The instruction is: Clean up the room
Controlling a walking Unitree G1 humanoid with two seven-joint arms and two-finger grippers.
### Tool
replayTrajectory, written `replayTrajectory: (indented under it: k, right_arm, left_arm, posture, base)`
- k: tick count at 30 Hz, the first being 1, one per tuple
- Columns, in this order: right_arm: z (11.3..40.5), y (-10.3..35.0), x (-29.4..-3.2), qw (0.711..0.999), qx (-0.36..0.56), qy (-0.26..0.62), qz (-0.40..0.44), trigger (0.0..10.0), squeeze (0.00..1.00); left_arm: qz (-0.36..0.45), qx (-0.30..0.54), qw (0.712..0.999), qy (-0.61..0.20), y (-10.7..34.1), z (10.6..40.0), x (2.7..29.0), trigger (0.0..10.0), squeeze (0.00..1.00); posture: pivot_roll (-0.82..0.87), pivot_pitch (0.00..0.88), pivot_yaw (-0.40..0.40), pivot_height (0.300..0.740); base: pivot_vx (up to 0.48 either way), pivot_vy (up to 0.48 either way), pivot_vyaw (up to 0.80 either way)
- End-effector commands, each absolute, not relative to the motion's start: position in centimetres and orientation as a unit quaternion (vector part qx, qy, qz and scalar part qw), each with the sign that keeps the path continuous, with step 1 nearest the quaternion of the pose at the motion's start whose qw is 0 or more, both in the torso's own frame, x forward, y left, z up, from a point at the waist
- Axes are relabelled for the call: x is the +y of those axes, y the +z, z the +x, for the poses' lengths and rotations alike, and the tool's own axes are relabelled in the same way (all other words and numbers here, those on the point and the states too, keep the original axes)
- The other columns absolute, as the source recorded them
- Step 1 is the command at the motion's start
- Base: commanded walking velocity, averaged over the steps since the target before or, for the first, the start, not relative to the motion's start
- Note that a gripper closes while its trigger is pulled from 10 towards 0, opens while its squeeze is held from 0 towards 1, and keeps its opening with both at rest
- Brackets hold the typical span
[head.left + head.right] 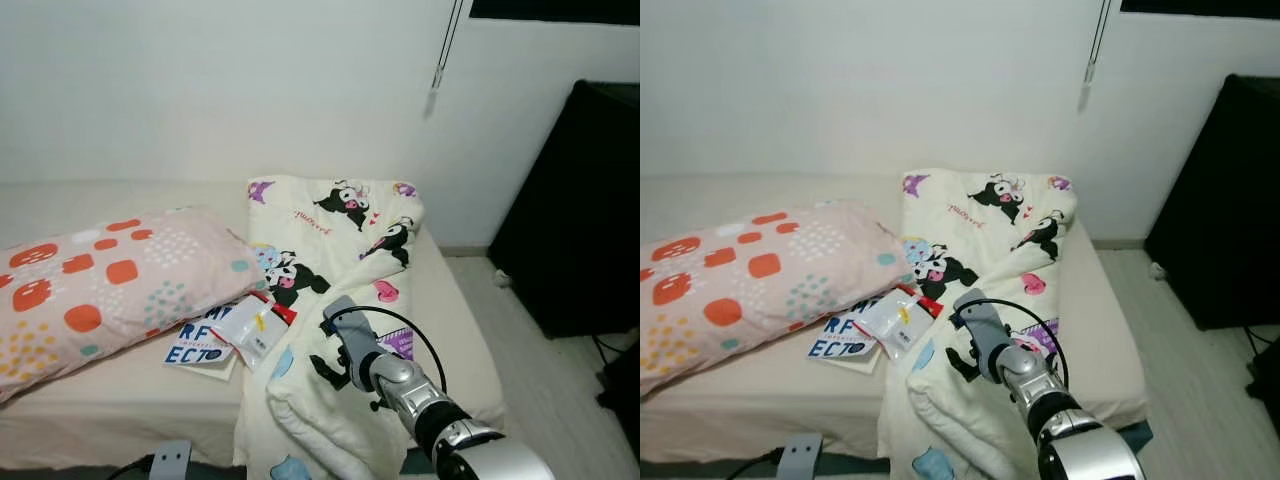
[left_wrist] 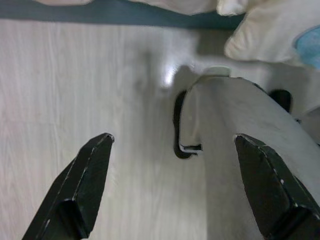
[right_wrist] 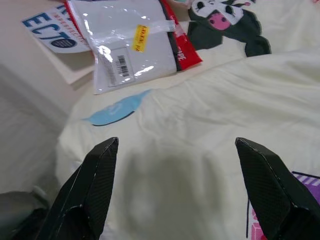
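On the left of the bed (image 1: 120, 410) lies a pink pillow (image 1: 105, 285) with orange, white and teal spots, its right end reaching toward the middle of the mattress. Just beside that end, partly tucked under it, is a white book (image 1: 203, 345) with large blue letters on the cover. A clear plastic packet (image 1: 254, 325) with a yellow sticker and a barcode label lies on top of the book's right side, and a thin red packet (image 3: 182, 47) sits under the clear one, sticking out toward the blanket. In the right wrist view both packets overlap the blanket's edge.

Right of these, a cream blanket (image 1: 335, 240) printed with black and white cartoon figures runs from the wall end of the bed to the near edge, where it is bunched into thick folds that hang over the side.

The right gripper (image 3: 177, 192) hovers close above the bunched part of the blanket, its 2 black fingers (image 3: 100, 180) spread wide with nothing between them. The silver right arm (image 1: 420, 400) reaches in from the lower right, a black cable looping over it.

The left gripper (image 2: 175, 187) hangs low beside the bed, pointing down at the pale wood floor (image 2: 75, 85), its 2 fingers also wide apart and empty.

Far right, a black cabinet (image 1: 580, 210) stands against the wall
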State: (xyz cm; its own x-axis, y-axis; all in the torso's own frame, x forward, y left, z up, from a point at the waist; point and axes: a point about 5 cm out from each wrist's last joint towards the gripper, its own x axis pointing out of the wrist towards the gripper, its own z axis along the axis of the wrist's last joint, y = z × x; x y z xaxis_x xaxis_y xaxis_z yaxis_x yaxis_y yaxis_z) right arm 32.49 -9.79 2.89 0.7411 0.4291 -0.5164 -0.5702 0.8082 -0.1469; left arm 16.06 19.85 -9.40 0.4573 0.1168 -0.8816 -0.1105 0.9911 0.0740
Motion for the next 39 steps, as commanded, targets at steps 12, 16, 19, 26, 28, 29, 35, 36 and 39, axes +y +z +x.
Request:
replayTrajectory:
  k: [12, 16, 19, 26, 28, 29, 35, 36, 39]
  right_arm:
    - [33.5, 4.2, -9.1, 0.903, 0.206, 0.284, -0.248, 10.0, 0.0]
    - [32.0, 3.0, -7.2, 0.891, 0.221, 0.338, -0.209, 10.0, 0.0]
    - [31.7, 2.7, -6.7, 0.89, 0.229, 0.343, -0.195, 10.0, 0.0]
    - [30.8, 2.3, -5.4, 0.885, 0.234, 0.373, -0.15, 10.0, 0.0]
    - [30.7, 2.2, -5.4, 0.884, 0.235, 0.375, -0.15, 10.0, 0.0]
    - [30.5, 2.0, -5.3, 0.883, 0.236, 0.376, -0.153, 10.0, 0.0]
    - [30.4, 1.3, -6.1, 0.884, 0.246, 0.337, -0.212, 10.0, 0.0]
    - [30.4, 1.1, -6.3, 0.886, 0.25, 0.322, -0.221, 10.0, 0.0]
    - [30.2, 0.9, -6.2, 0.888, 0.251, 0.317, -0.22, 10.0, 0.0]
  left_arm:
    - [0.001, 0.524, 0.849, 0.063, -9.4, 16.5, 18.9, 10.0, 0.0]
    - [0.002, 0.526, 0.848, 0.065, -9.5, 16.1, 19.1, 10.0, 0.0]
    - [0.002, 0.528, 0.847, 0.066, -9.6, 15.9, 19.2, 10.0, 0.0]
    - [0.009, 0.542, 0.838, 0.07, -10.1, 14.3, 20.1, 10.0, 0.0]
    - [0.011, 0.544, 0.836, 0.071, -10.1, 13.9, 20.3, 10.0, 0.0]
    - [0.012, 0.546, 0.835, 0.072, -10.2, 13.6, 20.6, 10.0, 0.0]
    - [0.018, 0.552, 0.83, 0.073, -10.4, 12.6, 21.5, 10.0, 0.0]
    - [0.022, 0.555, 0.828, 0.073, -10.4, 12.1, 21.9, 10.0, 0.0]
    - [0.031, 0.562, 0.824, 0.071, -10.6, 11.0, 22.7, 10.0, 0.0]
  posture:
    - [-0.01, 0.0, -0.037, 0.638]
    - [0.0, 0.0, -0.039, 0.638]
    - [0.01, 0.0, -0.038, 0.633]
    - [0.01, 0.0, -0.034, 0.608]
    - [0.02, 0.003, -0.033, 0.603]
    - [0.02, 0.015, -0.032, 0.598]
    - [0.03, 0.041, -0.029, 0.589]
    - [0.04, 0.054, -0.026, 0.589]
    - [0.04, 0.071, -0.022, 0.589]
  base:
    - [0.0, 0.0, 0.0]
    - [0.0, 0.0, 0.0]
    - [0.0, 0.0, 0.0]
    - [0.0, 0.0, 0.0]
    - [0.0, 0.0, 0.0]
    - [0.0, 0.0, 0.0]
    - [0.0, 0.0, 0.0]
    - [0.0, 0.0, 0.0]
    - [0.0, 0.0, 0.0]
